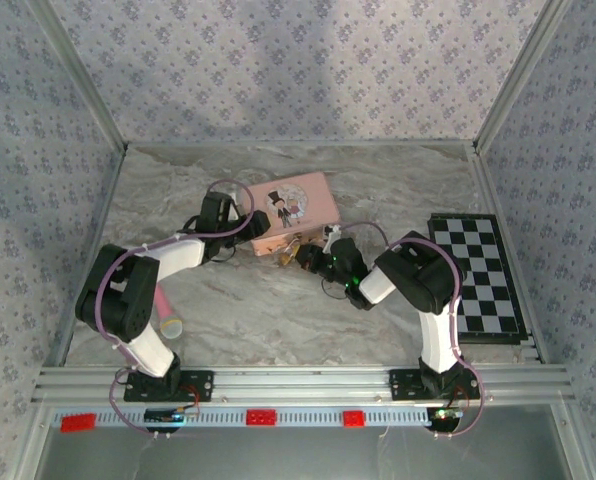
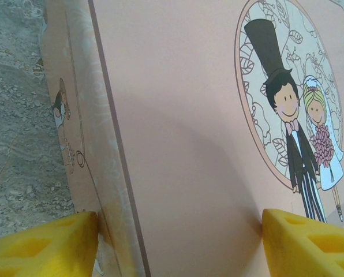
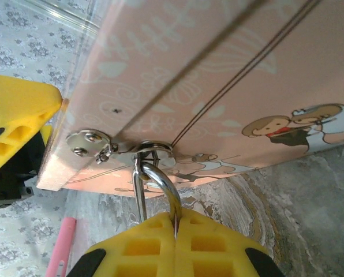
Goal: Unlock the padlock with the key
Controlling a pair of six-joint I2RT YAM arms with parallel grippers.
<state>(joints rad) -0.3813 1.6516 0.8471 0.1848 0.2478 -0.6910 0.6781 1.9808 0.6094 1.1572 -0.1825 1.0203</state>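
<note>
The padlock's silvery shackle (image 3: 160, 184) hangs through the metal clasp (image 3: 143, 149) on the pink picture tin (image 3: 230, 69). My right gripper (image 3: 176, 222) is shut on the padlock, so the yellow fingers hide its body. In the top view the padlock (image 1: 291, 256) sits at the tin's near edge, with the right gripper (image 1: 308, 258) right beside it. My left gripper (image 2: 179, 236) holds the tin (image 2: 183, 127) by its left end, one yellow finger (image 2: 45, 248) on the side wall and the other on the lid. The key is hidden.
A black-and-white chessboard (image 1: 478, 275) lies at the right edge of the table. A pink-and-cream cylinder (image 1: 168, 315) lies near the left arm's base. Patterned walls with metal rails close in the table on three sides.
</note>
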